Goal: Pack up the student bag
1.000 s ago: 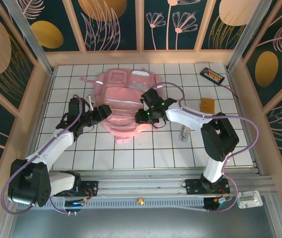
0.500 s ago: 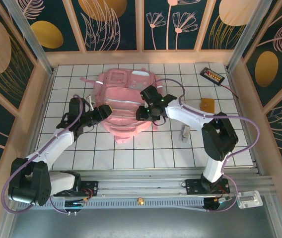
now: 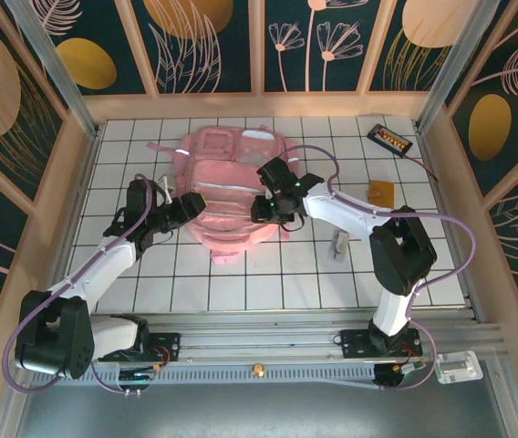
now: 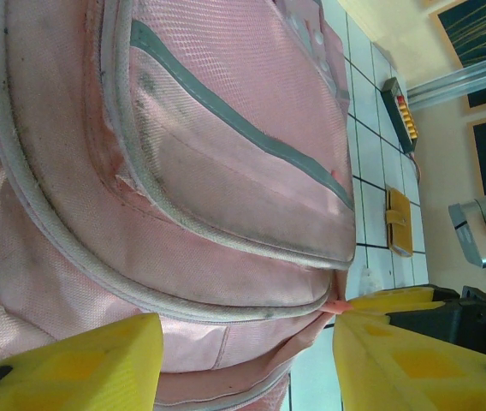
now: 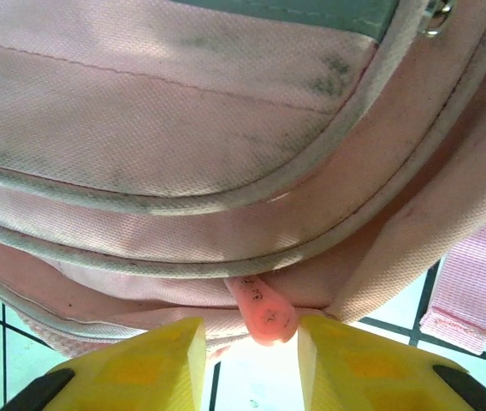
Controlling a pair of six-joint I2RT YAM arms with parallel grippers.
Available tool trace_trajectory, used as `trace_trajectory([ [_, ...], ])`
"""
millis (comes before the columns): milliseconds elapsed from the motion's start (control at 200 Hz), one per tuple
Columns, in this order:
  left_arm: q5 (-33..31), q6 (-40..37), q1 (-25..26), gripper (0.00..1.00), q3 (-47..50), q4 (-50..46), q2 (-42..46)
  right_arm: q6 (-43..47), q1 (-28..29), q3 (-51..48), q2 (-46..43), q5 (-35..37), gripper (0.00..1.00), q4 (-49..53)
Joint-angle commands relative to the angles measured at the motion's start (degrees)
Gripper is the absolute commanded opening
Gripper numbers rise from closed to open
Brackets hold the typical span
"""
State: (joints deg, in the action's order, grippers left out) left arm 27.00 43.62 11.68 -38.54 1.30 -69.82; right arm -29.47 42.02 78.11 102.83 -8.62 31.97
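Barely started, I reckon. The student bag (image 3: 227, 196) lies flat and looks zipped. My left gripper (image 4: 247, 342) gapes at its left edge. The right gripper (image 5: 251, 334) has its jaws narrowly apart at its near edge. A wallet (image 3: 380, 192) waits to its right. The zipper pull (image 5: 263, 312) sits unclamped between the right jaws.

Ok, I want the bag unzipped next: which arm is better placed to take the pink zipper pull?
Right. The zipper pull sits between the right gripper's parted fingers at the student bag's edge. The left gripper, open, faces the bag's opposite side.
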Motion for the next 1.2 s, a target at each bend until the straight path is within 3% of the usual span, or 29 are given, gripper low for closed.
trace_trajectory([
  [0,1.19,-0.34,-0.26,0.54,0.44,1.42,-0.51,-0.76,0.52,2.05,0.90,0.10,0.32,0.79],
  [310,1.54,-0.39,-1.05,0.55,1.54,1.52,0.41,-1.29,0.78,2.32,1.33,0.35,0.14,0.38],
  [430,1.69,-0.37,-1.05,0.55,1.82,1.42,0.98,-1.57,0.87,2.40,1.24,0.95,0.00,0.70],
  [630,3.52,1.01,-1.06,0.55,2.30,1.43,2.85,-1.60,1.22,2.96,0.28,1.68,0.00,1.30],
  [791,7.20,9.21,-0.51,0.56,7.36,8.45,6.52,-0.64,1.66,5.05,-0.19,4.63,0.00,3.74],
  [986,6.20,13.81,3.46,0.56,10.72,14.07,4.81,0.43,2.34,6.43,0.29,5.90,0.00,4.61],
  [1196,4.47,13.43,3.92,0.56,11.34,16.09,1.60,0.33,2.42,5.06,0.24,5.50,0.00,4.17],
])
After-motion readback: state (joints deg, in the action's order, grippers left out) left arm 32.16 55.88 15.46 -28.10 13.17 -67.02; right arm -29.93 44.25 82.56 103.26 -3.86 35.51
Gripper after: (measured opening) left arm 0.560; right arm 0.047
